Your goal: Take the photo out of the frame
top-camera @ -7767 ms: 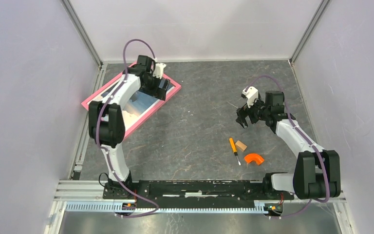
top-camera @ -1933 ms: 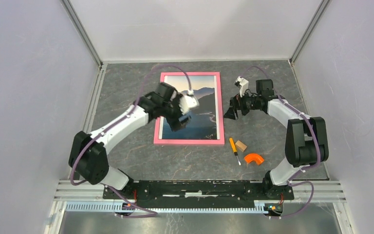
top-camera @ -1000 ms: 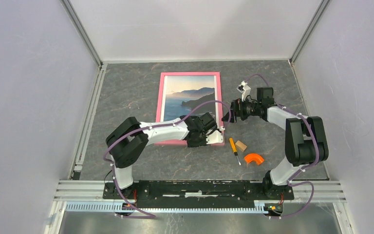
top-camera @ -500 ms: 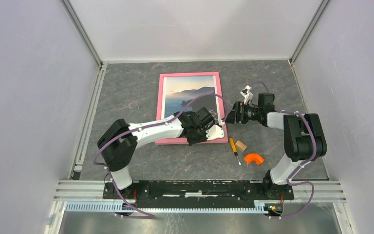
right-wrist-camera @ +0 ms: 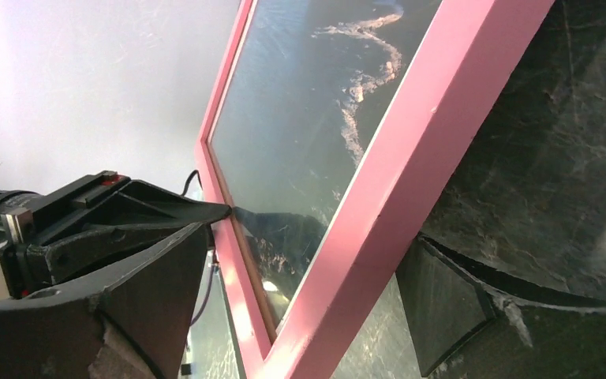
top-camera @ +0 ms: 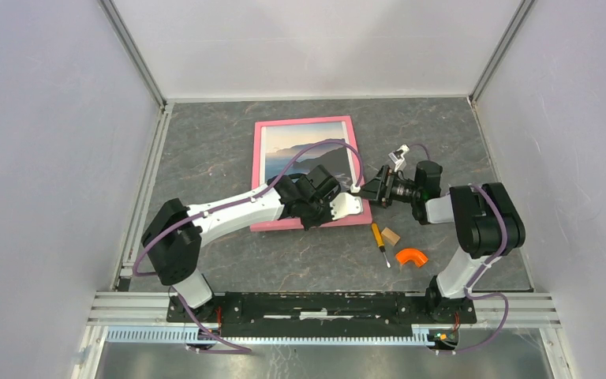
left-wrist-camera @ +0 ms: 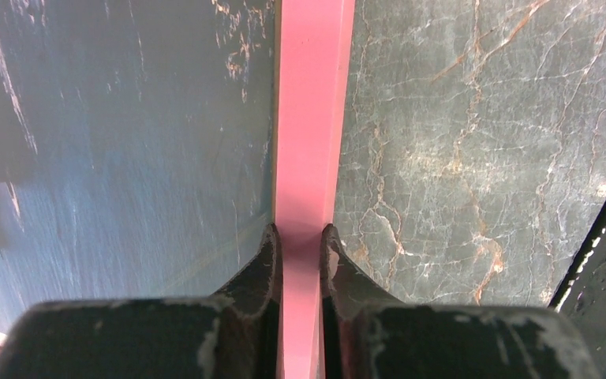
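The frame (top-camera: 304, 121) lies mid-table with its pink rim up and the photo (top-camera: 300, 154) of sea and cliffs inside it. My left gripper (top-camera: 333, 212) is shut on the pink rim near the middle of the frame's near side. In the left wrist view the left gripper (left-wrist-camera: 301, 237) pinches the rim (left-wrist-camera: 306, 118), with the photo (left-wrist-camera: 126, 142) to its left. My right gripper (top-camera: 368, 192) stands open at the right rim. In the right wrist view the right gripper (right-wrist-camera: 308, 260) straddles the rim (right-wrist-camera: 442, 118), which runs slanted between the two fingers, beside the photo (right-wrist-camera: 316, 103).
An orange-handled screwdriver (top-camera: 379, 243), a small wooden block (top-camera: 391, 235) and an orange curved piece (top-camera: 412, 256) lie on the dark marbled table (top-camera: 205, 158) just near-right of the frame. White walls enclose the table on three sides.
The left gripper has shut on the rim and the frame has turned a little anticlockwise with it. The right gripper has moved left until its open jaws straddle the right rim.
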